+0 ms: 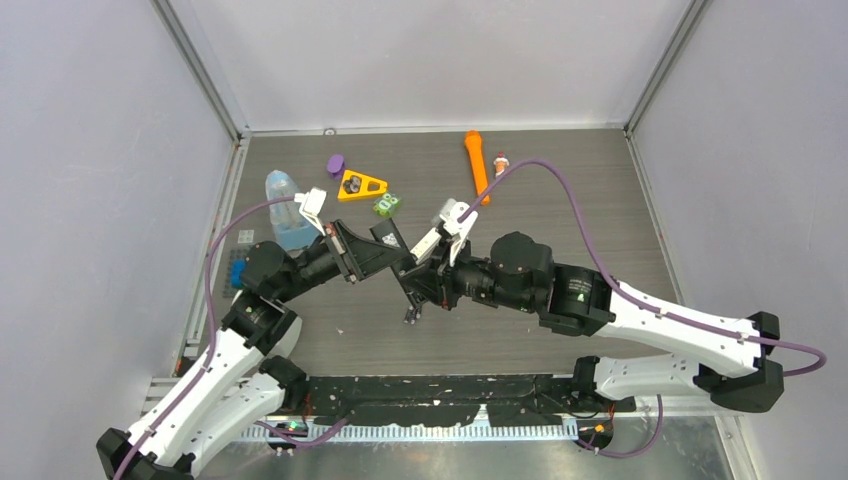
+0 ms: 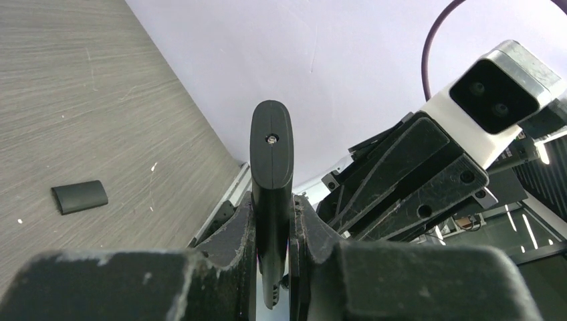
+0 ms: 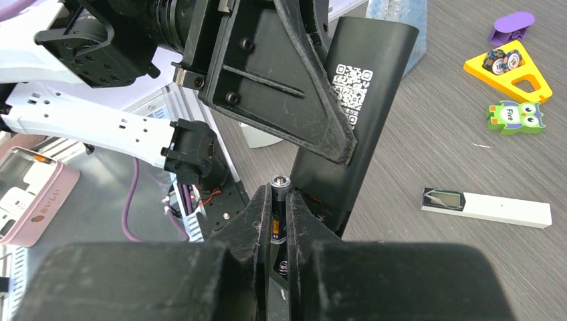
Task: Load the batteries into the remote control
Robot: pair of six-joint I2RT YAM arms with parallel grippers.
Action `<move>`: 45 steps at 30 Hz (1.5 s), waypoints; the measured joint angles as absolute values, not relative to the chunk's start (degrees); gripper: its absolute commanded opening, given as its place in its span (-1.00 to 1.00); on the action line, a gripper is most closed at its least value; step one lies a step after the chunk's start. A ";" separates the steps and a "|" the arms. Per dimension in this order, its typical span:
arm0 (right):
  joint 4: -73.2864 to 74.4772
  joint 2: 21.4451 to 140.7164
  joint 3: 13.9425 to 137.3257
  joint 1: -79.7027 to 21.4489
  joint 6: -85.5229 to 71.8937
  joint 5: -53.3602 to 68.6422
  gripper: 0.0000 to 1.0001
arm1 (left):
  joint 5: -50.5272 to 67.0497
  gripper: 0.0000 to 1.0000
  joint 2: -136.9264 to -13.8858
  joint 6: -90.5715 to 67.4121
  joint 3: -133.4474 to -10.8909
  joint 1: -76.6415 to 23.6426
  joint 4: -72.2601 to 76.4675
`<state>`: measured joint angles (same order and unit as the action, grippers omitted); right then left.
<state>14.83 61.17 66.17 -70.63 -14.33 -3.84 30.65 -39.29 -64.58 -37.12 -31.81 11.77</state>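
Okay, my left gripper is clamped narrow on the remote control, a black slab held by its flat faces. In the left wrist view the slab sticks up out of the fingers, with a small screw near its rounded top end. It is off the table, in the air between the two arms. The right wrist view shows its back face with a white QR label; the slab leans a bit there, its lower end right behind my right fingers.

My right gripper is pinched on one battery, dark body, silver cap pointing up out of the fingertips. The battery is just beside the lower end of the remote control; I cannot tell if they touch. Other batteries are not visible to me.

A small dark curved cover lies on the table, well apart from the remote. A white bar with a dark end also lies flat on the table. Further back sit a green owl block, a yellow triangle holder, a purple piece, an orange tool and a plastic bottle.
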 measured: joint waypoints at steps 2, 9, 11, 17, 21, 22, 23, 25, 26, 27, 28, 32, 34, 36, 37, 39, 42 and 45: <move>14.74 61.82 66.32 -71.26 -13.74 -4.67 -0.78 | 30.72 -1.00 -39.27 -64.77 -37.12 -31.79 11.51; 14.81 61.63 66.30 -72.42 -12.16 -7.11 -0.79 | 30.70 -1.00 -38.94 -66.17 -37.12 -31.75 10.39; 14.98 61.36 66.26 -72.42 -11.73 -7.79 -0.80 | 30.85 -1.00 -38.68 -66.61 -37.12 -31.75 9.98; 15.14 60.73 65.78 -72.42 -10.83 -8.91 -0.78 | 31.53 -1.00 -38.11 -67.13 -37.12 -31.75 9.56; 15.14 60.75 65.65 -72.42 -10.87 -8.86 -0.76 | 31.55 -1.00 -38.13 -67.20 -37.12 -31.75 9.43; 15.09 60.77 65.63 -72.44 -10.90 -8.80 -0.75 | 31.53 -1.00 -38.13 -67.20 -37.12 -31.75 9.41; 15.07 60.77 65.60 -72.44 -10.92 -8.69 -0.75 | 31.51 -1.00 -38.09 -67.20 -37.12 -31.75 9.41; 14.96 60.77 65.45 -72.51 -11.09 -8.51 -0.74 | 31.20 -1.00 -38.04 -67.20 -37.12 -31.75 9.43; 14.92 60.77 65.34 -72.55 -11.27 -8.36 -0.73 | 31.03 -1.00 -37.98 -67.16 -37.12 -31.75 9.41; 14.96 60.80 65.25 -72.62 -11.40 -8.16 -0.72 | 30.81 -1.00 -37.98 -67.16 -37.12 -31.75 9.43; 15.11 60.88 65.17 -72.66 -11.57 -7.99 -0.72 | 30.57 -1.00 -37.93 -67.26 -37.12 -31.75 9.65; 14.76 61.47 64.60 -72.93 -12.40 -6.98 -0.72 | 29.98 -1.00 -36.93 -67.05 -36.56 -31.75 9.52; 14.50 61.52 64.23 -72.95 -12.82 -6.66 -0.70 | 29.43 -1.00 -36.14 -67.05 -35.88 -31.75 9.47; 14.31 61.56 63.92 -73.03 -13.30 -6.46 -0.65 | 29.12 -1.00 -35.64 -67.02 -35.53 -31.75 9.39; 14.24 61.65 63.86 -73.03 -13.54 -6.46 -0.60 | 29.08 -1.00 -35.48 -67.05 -35.42 -31.75 9.34; 14.24 61.93 63.86 -73.08 -14.09 -6.57 -0.60 | 28.99 -1.00 -35.38 -67.05 -35.33 -31.73 9.34; 15.20 62.89 64.47 -73.08 -15.03 -7.07 -0.60 | 28.69 -1.00 -35.27 -66.81 -35.09 -31.59 9.30; 16.36 64.18 65.54 -73.08 -15.70 -7.60 -0.60 | 28.08 -1.00 -34.94 -66.67 -34.63 -31.31 9.08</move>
